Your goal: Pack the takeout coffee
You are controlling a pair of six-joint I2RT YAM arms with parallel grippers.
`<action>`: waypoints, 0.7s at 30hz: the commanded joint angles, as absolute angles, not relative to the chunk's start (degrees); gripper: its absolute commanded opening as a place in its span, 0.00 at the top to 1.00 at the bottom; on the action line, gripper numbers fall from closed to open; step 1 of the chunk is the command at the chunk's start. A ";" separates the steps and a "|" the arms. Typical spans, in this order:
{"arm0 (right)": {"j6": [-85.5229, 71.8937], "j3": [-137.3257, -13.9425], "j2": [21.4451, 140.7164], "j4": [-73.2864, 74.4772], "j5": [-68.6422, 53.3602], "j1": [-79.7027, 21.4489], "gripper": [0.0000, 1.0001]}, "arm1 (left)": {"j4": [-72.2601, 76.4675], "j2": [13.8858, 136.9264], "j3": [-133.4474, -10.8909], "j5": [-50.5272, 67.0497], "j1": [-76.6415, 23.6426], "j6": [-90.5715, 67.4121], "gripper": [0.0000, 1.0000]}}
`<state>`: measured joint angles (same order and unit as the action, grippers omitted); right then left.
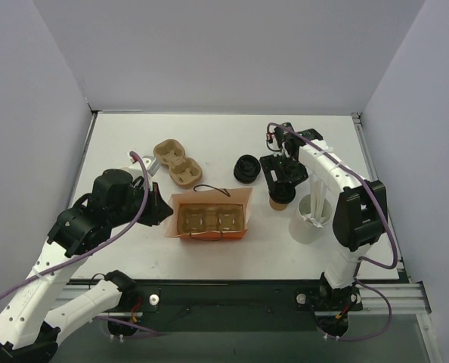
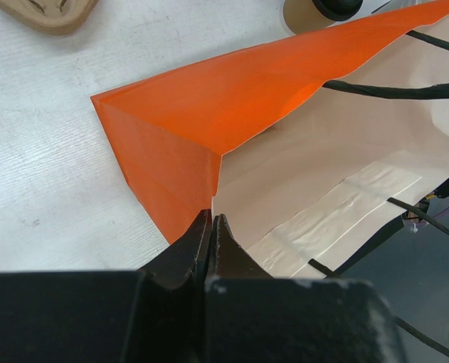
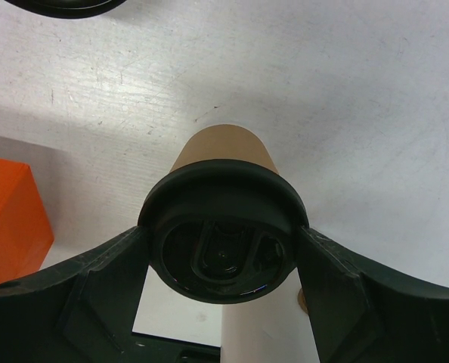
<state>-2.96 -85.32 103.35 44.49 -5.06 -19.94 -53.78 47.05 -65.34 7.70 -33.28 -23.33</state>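
White table [image 1: 134, 159], grey walls. We note the left gripper [image 2: 212, 227] pinched shut on the bag [image 2: 209, 98] at its rim corner, apparently to hold the mouth spread for loading. A carrier [image 1: 209, 218] sits inside. The cup [image 3: 217, 147] stands upright on the table just right of the bag, lid [image 3: 209, 189] on. The right gripper [image 3: 223, 253] straddles it from above, jaws against both sides of the lid. We read this as a grip for the lift into the carrier.

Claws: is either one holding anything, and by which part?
Left claw is pinched shut on the orange bag's rim. Right claw straddles the coffee cup's black lid; a firm grip cannot be told.
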 commanded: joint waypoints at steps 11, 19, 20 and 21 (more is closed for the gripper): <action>-5.71 -86.13 100.11 45.96 -5.10 -19.60 0.23 | -50.89 47.90 -67.59 7.21 -33.13 -23.03 1.00; -5.98 -87.10 99.67 47.11 -4.66 -19.42 0.20 | -51.33 47.99 -67.67 7.21 -33.13 -22.24 1.00; -6.06 -87.10 99.49 47.02 -4.57 -19.42 0.20 | -51.42 47.99 -67.68 7.21 -33.13 -22.15 1.00; -6.06 -87.19 99.41 47.02 -4.48 -19.42 0.16 | -51.42 47.99 -67.68 7.12 -33.13 -22.15 1.00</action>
<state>-5.17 -85.08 102.61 44.14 -5.37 -19.81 -53.54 48.07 -65.39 7.40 -33.28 -23.20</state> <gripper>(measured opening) 0.802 0.022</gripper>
